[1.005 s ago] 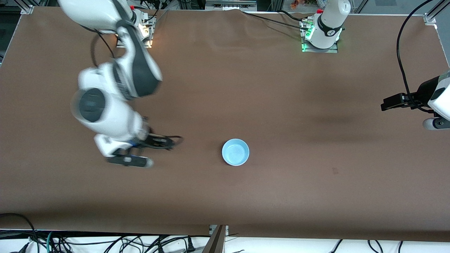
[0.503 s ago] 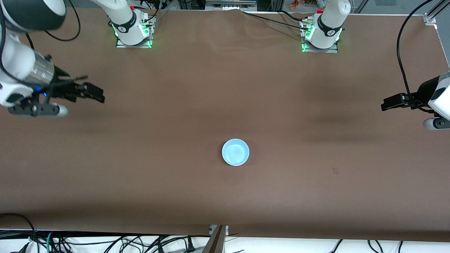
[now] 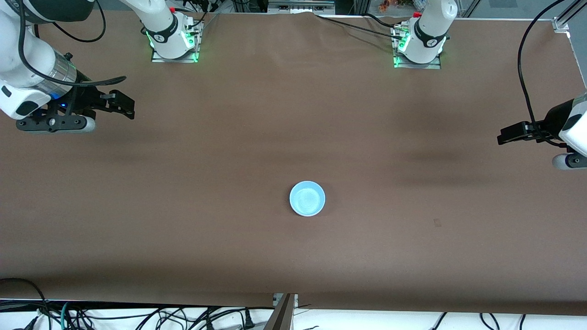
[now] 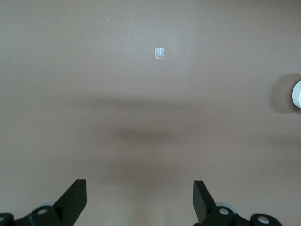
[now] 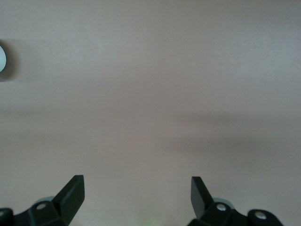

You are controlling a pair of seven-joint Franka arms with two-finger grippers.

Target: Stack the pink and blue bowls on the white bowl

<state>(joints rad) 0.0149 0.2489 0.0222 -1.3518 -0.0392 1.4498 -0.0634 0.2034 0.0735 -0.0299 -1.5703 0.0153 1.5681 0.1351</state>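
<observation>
Seen from the high front camera, moving across from the right arm's end of the table. Right gripper (image 3: 124,106) raised over bare brown table (image 3: 229,137) at that end, fingers spread wide apart, holding nothing; same wide gap between fingertips in the right wrist view. At mid-table, toward the front camera: one blue bowl (image 3: 307,198), upright, alone, nothing resting in it. No pink rim or white rim visible beneath it from above, so impossible to tell whether it tops a finished stack or sits by itself. Judged by both arms drawn well clear: stacking probably done, nothing left within reach. At the left arm's end, left gripper (image 3: 504,136) waiting over bare table, fingers wide open and empty.

Compared with a second ago: right gripper then hovering close beside the bowl, now withdrawn well apart. Bowl and left arm unmoved.
</observation>
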